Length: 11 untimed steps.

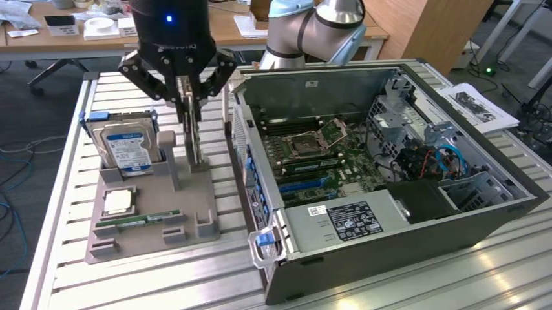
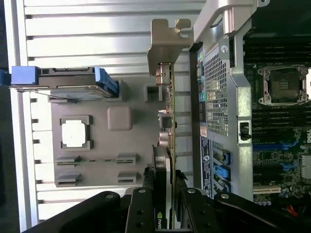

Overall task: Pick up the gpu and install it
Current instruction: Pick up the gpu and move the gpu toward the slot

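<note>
The gpu (image 1: 193,139) stands on edge as a thin dark card, its lower end down at the grey parts holder (image 1: 151,242). My gripper (image 1: 190,97) comes down from above and is shut on the card's upper edge, one black finger on each side. In the wrist view the gpu (image 2: 165,126) runs edge-on away from the fingers (image 2: 143,206), ending in its silver bracket (image 2: 167,43). The open computer case (image 1: 379,155) lies just to the exterior view's right of the card, with its motherboard (image 1: 319,158) exposed.
The grey holder also carries a hard drive (image 1: 128,148) with blue rails, a CPU (image 1: 119,201) and a green RAM stick (image 1: 142,219). Everything sits on a slatted aluminium table (image 1: 129,284). The case's rear panel (image 2: 216,92) stands close beside the card.
</note>
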{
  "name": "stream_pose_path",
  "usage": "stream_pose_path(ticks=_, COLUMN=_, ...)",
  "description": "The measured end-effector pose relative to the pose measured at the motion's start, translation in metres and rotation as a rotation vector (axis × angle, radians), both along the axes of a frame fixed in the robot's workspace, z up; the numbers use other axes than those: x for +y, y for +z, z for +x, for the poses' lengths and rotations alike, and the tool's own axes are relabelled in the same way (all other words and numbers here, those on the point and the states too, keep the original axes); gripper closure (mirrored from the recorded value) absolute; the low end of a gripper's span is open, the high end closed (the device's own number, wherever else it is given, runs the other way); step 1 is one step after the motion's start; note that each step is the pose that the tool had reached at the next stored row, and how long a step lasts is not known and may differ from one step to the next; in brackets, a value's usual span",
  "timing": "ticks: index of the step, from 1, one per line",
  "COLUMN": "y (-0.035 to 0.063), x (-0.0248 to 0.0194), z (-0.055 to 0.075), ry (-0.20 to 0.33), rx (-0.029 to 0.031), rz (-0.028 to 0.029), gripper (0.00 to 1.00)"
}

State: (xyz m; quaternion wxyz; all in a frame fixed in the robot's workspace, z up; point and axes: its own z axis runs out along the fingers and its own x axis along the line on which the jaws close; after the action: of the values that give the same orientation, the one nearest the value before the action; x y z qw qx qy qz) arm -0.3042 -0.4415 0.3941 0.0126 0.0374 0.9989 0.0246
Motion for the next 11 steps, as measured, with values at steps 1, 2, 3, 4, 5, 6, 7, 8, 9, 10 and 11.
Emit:
stream_pose_path(ticks=1, y=0.0036, x=0.0000, z=0.000, ry=0.000, rx=0.0001, rz=0.0000, gripper=0.73)
stream_pose_path(ticks=2, y=0.0065, x=0.0000, z=0.000, ry=0.000, rx=0.0001, rz=0.0000, gripper=0.73)
stream_pose_path(ticks=3, y=0.0086, x=0.0000, z=0.000, ry=0.000, rx=0.0000, rz=0.0000, gripper=0.73)
stream_pose_path(ticks=4, y=0.0099, x=0.0000, z=0.000, ry=0.000, rx=0.0000, rz=0.0000, gripper=0.73)
stream_pose_path(ticks=5, y=0.0110, x=0.0000, z=0.000, ry=0.000, rx=0.0000, rz=0.0001, gripper=0.73)
stream_pose_path(ticks=6, y=0.0118, x=0.0000, z=0.000, ry=0.000, rx=0.0000, rz=0.0001, gripper=0.73)
stream_pose_path(ticks=7, y=0.0127, x=0.0000, z=0.000, ry=0.000, rx=0.0000, rz=0.0001, gripper=0.73)
stream_pose_path(ticks=8, y=0.0137, x=0.0000, z=0.000, ry=0.000, rx=0.0000, rz=0.0000, gripper=0.73)
stream_pose_path(ticks=9, y=0.0144, x=0.0000, z=0.000, ry=0.000, rx=0.0000, rz=0.0000, gripper=0.73)
stream_pose_path(ticks=10, y=0.0148, x=0.0000, z=0.000, ry=0.000, rx=0.0000, rz=0.0000, gripper=0.73)
stream_pose_path(ticks=11, y=0.0148, x=0.0000, z=0.000, ry=0.000, rx=-0.0001, rz=0.0001, gripper=0.73)
